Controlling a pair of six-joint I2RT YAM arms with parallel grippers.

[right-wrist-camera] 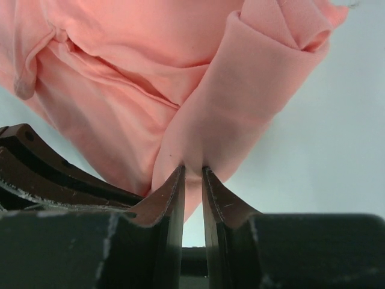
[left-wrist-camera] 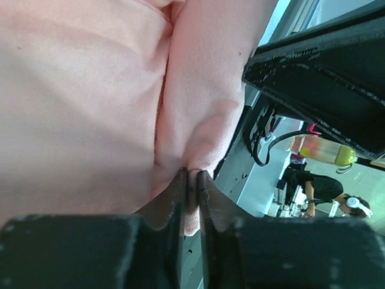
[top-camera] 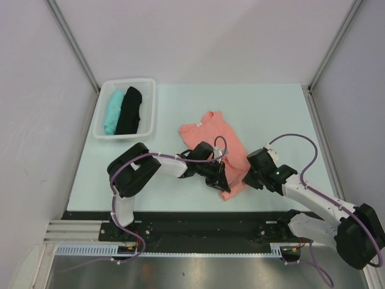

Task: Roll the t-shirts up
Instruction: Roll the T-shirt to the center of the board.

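A salmon-pink t-shirt (top-camera: pixel 207 129) lies on the pale table, folded narrow, its small white neck label (top-camera: pixel 198 124) at the far end. Both grippers hold its near end. My left gripper (top-camera: pixel 221 182) is shut on a thin fold of the pink cloth (left-wrist-camera: pixel 78 90), which sits pinched between the jaws (left-wrist-camera: pixel 192 174). My right gripper (top-camera: pixel 245 178) comes in from the right and is shut on a thicker rolled fold (right-wrist-camera: pixel 252 90) of the same shirt, cloth showing between its jaws (right-wrist-camera: pixel 192 170). A teal t-shirt (top-camera: pixel 112 111) and a black t-shirt (top-camera: pixel 129 111) lie rolled in a basket.
A white plastic basket (top-camera: pixel 150 105) stands at the table's back left. The table's near edge (top-camera: pixel 180 211) runs just in front of the grippers, with the arm bases below it. The two grippers sit close together; the left one's fingers (right-wrist-camera: pixel 36 162) show in the right wrist view.
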